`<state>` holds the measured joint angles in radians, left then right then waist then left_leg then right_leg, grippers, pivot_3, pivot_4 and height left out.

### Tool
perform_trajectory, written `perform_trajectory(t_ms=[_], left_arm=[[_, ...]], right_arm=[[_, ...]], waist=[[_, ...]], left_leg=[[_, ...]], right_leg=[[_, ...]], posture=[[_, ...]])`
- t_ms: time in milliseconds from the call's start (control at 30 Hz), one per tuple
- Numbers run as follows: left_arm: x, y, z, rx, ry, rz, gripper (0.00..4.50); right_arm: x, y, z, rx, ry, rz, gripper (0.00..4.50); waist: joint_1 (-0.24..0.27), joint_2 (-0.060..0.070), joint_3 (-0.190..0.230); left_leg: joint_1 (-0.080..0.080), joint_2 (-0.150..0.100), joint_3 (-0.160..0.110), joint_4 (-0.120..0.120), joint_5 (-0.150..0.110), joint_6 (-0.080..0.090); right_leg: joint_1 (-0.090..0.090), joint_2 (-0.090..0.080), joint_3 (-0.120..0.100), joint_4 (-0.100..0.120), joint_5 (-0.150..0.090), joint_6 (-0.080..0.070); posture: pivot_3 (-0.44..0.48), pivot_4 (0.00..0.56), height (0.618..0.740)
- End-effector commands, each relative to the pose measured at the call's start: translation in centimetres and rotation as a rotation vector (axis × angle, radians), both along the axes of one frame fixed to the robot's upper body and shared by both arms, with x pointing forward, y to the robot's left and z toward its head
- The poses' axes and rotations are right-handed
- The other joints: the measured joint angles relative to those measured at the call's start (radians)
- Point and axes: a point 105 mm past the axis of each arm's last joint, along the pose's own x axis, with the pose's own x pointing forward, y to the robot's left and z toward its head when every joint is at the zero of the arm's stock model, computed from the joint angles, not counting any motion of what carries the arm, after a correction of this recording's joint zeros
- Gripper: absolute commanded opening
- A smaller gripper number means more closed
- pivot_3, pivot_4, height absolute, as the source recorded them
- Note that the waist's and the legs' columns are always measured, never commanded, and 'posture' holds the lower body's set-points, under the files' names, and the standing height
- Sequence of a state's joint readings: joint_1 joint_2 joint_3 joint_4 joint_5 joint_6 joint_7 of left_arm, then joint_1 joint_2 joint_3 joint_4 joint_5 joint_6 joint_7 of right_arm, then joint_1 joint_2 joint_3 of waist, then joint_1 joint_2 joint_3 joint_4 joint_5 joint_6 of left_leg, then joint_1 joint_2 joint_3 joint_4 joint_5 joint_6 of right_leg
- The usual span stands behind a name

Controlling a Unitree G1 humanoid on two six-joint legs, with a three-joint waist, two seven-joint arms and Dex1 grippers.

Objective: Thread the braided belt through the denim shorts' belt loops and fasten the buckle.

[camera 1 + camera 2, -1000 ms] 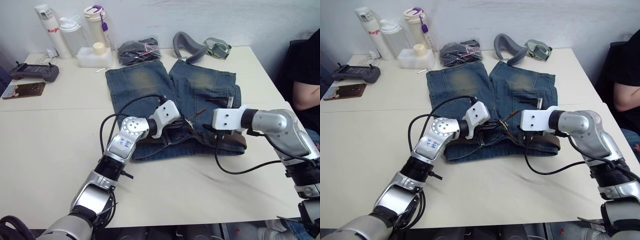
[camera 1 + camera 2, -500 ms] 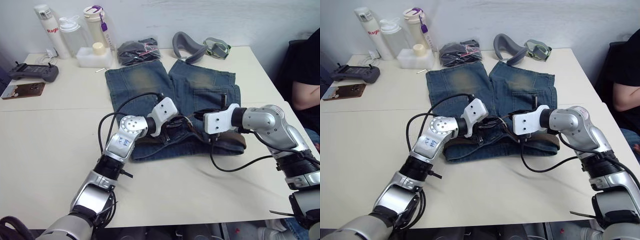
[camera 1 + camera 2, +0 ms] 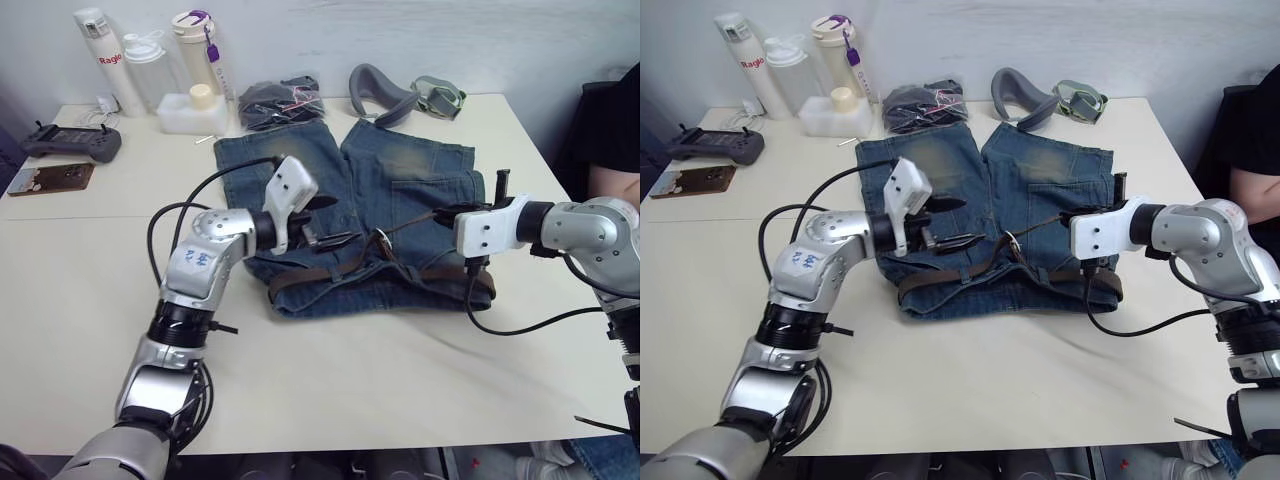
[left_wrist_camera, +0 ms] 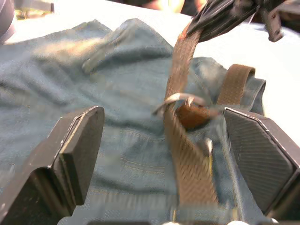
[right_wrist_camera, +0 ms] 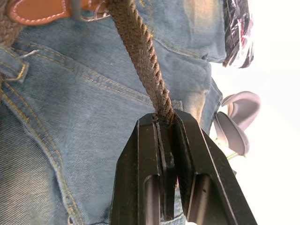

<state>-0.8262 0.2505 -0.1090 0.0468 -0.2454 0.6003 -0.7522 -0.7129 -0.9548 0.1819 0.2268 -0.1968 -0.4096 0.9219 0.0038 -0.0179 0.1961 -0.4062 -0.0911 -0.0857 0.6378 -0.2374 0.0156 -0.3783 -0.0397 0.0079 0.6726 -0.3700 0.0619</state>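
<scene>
1. Along the waistband of the denim shorts (image 3: 400, 190), which lie flat on the table (image 3: 90, 290), the braided belt (image 3: 330, 277) runs dark against the near edge of the cloth.
2. The buckle (image 3: 380, 240) sits raised just above the middle of the waistband, with the free strap passing through its frame and rising toward my right side.
3. My right gripper (image 5: 161, 129) is clamped tight on that free strap; the fingers are pressed flat against the weave, holding it taut above the right leg of the shorts.
4. My left gripper (image 3: 318, 222) hovers spread wide, holding nothing, above the left leg and just beside the buckle.
5. Step in hand, by my judgement: fastening. The strap appears drawn through the frame, the prong not yet seated.
6. Next move calls for the left gripper to take the strap's end while the right lets go, so the prong can enter the weave.
7. Individual belt loops cannot be told apart here.
</scene>
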Motion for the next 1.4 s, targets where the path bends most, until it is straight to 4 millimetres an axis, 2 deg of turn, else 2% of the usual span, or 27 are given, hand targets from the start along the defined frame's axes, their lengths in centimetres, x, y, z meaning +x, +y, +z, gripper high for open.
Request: perform_trajectory(t_ms=[33,133,267,367,500,533,633,700,800,833,967,1033,1100,1200,1300,1400], left_arm=[[-0.2,-2.7,1.3,-0.012,-0.068,-0.015,4.43],[-0.2,-4.3,0.8,0.031,-0.108,-0.025,4.43],[0.1,-5.4,0.0,0.102,-0.162,-0.028,4.43],[0.5,-5.7,0.6,0.069,-0.162,-0.014,3.62],[0.9,-5.9,0.6,0.060,-0.153,-0.015,1.84],[0.9,-6.0,0.6,0.046,-0.142,-0.019,1.24],[0.8,-6.2,0.5,0.021,-0.117,-0.028,0.06],[0.8,-6.2,0.5,-0.001,-0.093,-0.028,0.02],[1.1,-5.7,0.3,-0.033,-0.038,-0.010,0.00],[1.2,-5.5,0.2,-0.041,-0.019,0.000,0.00],[1.8,-3.7,0.7,-0.143,0.089,0.058,0.00],[1.6,-3.4,1.4,-0.213,0.158,0.049,0.00],[1.2,-3.4,1.8,-0.267,0.233,0.026,0.00],[0.4,-3.4,1.4,-0.259,0.298,0.002,0.00],[0.0,-3.1,1.2,-0.278,0.360,0.008,0.00],[0.4,-2.4,0.8,-0.269,0.383,0.054,0.00]], right_arm=[[-0.7,1.2,3.4,0.054,-0.066,0.042,0.00],[-0.9,2.2,3.8,0.076,-0.052,0.055,0.00],[-1.0,3.0,4.0,0.093,-0.035,0.063,0.00],[-1.1,3.3,4.1,0.099,-0.030,0.064,0.00],[-1.3,3.7,4.1,0.136,0.000,0.063,0.00],[-1.3,3.7,4.0,0.141,0.010,0.060,0.00],[-1.4,3.7,3.4,0.164,0.045,0.044,0.00],[-1.5,3.6,2.9,0.232,0.097,0.019,0.00],[-1.8,3.0,2.7,0.381,0.182,-0.034,1.16],[-1.9,2.5,2.6,0.409,0.196,-0.057,1.68],[-2.4,-1.1,1.3,0.580,0.285,-0.209,3.45],[-2.6,-1.6,0.6,0.671,0.344,-0.237,3.45],[-2.5,-1.3,0.1,0.812,0.414,-0.236,2.98],[-2.3,0.2,-0.8,0.940,0.509,-0.216,1.73],[-2.1,2.4,-1.5,1.011,0.590,-0.176,0.22],[-1.6,4.8,-2.4,1.041,0.657,-0.162,0.10]], waist=[[0.000,0.000,0.000],[-0.006,0.000,0.000],[-0.006,0.000,0.000],[-0.003,0.000,0.000],[-0.002,0.000,0.000],[-0.002,0.000,0.000],[-0.001,0.000,0.000],[0.000,0.000,0.000],[-0.002,0.000,0.000],[0.000,0.000,0.000],[0.007,0.000,0.000],[0.009,0.000,0.000],[0.004,0.000,0.000],[-0.003,0.000,0.000],[-0.006,0.000,0.000],[-0.007,0.000,0.000]], left_leg=[[0.000,0.000,0.000,0.000,0.000,0.000],[0.000,0.000,0.001,0.000,0.000,0.000],[0.001,0.001,0.002,0.000,0.000,0.000],[0.000,0.001,0.001,0.000,0.000,0.000],[0.000,0.001,0.001,0.000,0.000,0.000],[0.000,0.001,0.001,0.000,0.000,0.000],[0.000,0.001,0.001,0.000,0.000,0.000],[0.000,0.001,0.001,0.000,0.000,0.000],[0.000,0.001,0.001,0.000,0.000,0.000],[0.000,0.001,0.001,0.000,0.000,0.000],[0.000,0.001,0.001,0.001,0.000,0.000],[-0.001,0.001,0.001,0.001,-0.001,0.001],[-0.001,0.001,0.001,0.001,-0.001,0.001],[0.000,0.001,0.001,0.001,-0.001,0.000],[0.000,0.001,0.001,0.002,0.000,0.000],[0.000,0.001,0.001,0.001,0.000,0.000]], right_leg=[[0.000,0.000,0.000,0.000,0.000,0.000],[0.000,0.000,0.000,-0.001,0.000,0.000],[0.000,0.001,0.001,0.001,0.000,0.000],[-0.001,0.001,0.001,0.001,0.000,0.000],[-0.001,0.001,0.001,0.000,0.000,0.000],[-0.001,0.000,0.001,0.000,0.000,0.000],[-0.001,0.000,0.000,0.000,0.000,0.000],[-0.001,0.000,0.000,0.000,0.000,0.000],[-0.001,0.000,0.001,0.001,0.000,0.000],[-0.001,0.000,0.000,0.001,0.000,0.000],[0.000,0.000,0.000,0.000,0.000,0.000],[0.000,0.000,0.000,0.000,0.000,0.000],[-0.001,0.000,0.001,0.001,0.000,0.000],[0.000,0.001,0.000,0.002,0.000,0.000],[-0.001,0.001,0.001,0.003,0.000,0.000],[-0.001,0.001,0.001,0.003,0.000,0.000]], posture=[[0.000,0.150,0.740],[0.000,0.150,0.740],[0.000,0.150,0.740],[0.000,0.150,0.740],[0.000,0.150,0.740],[0.000,0.150,0.740],[0.000,0.150,0.740],[0.000,0.150,0.740],[0.000,0.150,0.740],[0.000,0.150,0.740],[0.000,0.150,0.740],[0.000,0.150,0.740],[0.000,0.150,0.740],[0.000,0.150,0.740],[0.000,0.150,0.740],[0.000,0.150,0.740]])
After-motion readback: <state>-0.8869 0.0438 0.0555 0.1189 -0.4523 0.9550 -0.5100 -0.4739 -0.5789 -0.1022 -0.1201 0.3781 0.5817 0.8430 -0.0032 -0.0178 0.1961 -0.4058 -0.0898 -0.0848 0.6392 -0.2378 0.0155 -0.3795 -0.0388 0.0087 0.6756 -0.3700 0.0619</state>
